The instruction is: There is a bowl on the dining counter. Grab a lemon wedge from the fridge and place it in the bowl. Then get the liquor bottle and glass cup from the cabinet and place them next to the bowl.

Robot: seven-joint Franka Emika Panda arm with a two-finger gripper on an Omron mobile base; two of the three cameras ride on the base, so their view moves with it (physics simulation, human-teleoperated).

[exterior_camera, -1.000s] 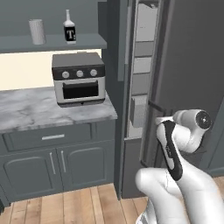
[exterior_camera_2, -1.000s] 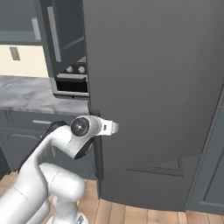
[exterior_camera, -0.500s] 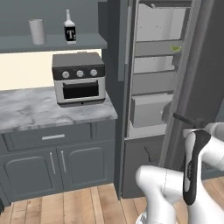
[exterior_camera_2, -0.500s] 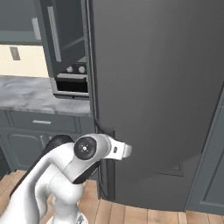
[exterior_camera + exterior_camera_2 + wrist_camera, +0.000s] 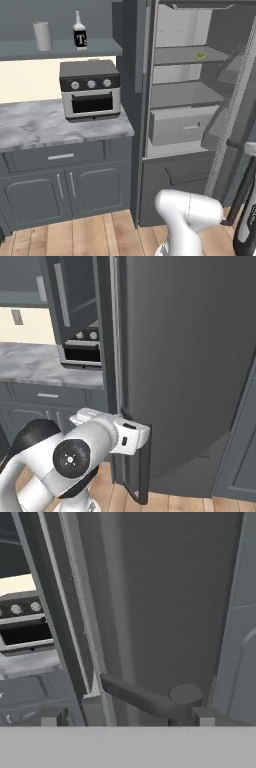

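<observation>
**Standing wide: fridge door open, lemon wedge on the upper shelf**

Gaping open in the left base view, the fridge (image 5: pixel 180 95) shows pale inner shelves, a drawer low down, and its door (image 5: pixel 235 120) swung out to the right. A small green-yellow lemon wedge (image 5: pixel 200 55) lies on the upper shelf, toward the right side. Left of the fridge, the wall cabinet (image 5: pixel 60 47) shelf carries the glass cup (image 5: pixel 42 36) and the liquor bottle (image 5: pixel 79 32), standing apart from each other, the cup to the left. Below them a toaster oven (image 5: pixel 91 90) sits on the marble worktop (image 5: pixel 45 125), above drawers and cupboard doors.

From the right base view the flat dark outside of the fridge door (image 5: pixel 185 356) faces the camera, with the dark bar handle (image 5: pixel 142 466) low on its left edge and the arm's white wrist just beside it. In the hand view the gripper (image 5: pixel 122 716) has its two fingertips (image 5: pixel 50 716) set wide apart at the bottom of the frame; the end of the door handle (image 5: pixel 150 698) lies between them, and neither tip visibly presses on it.
</observation>
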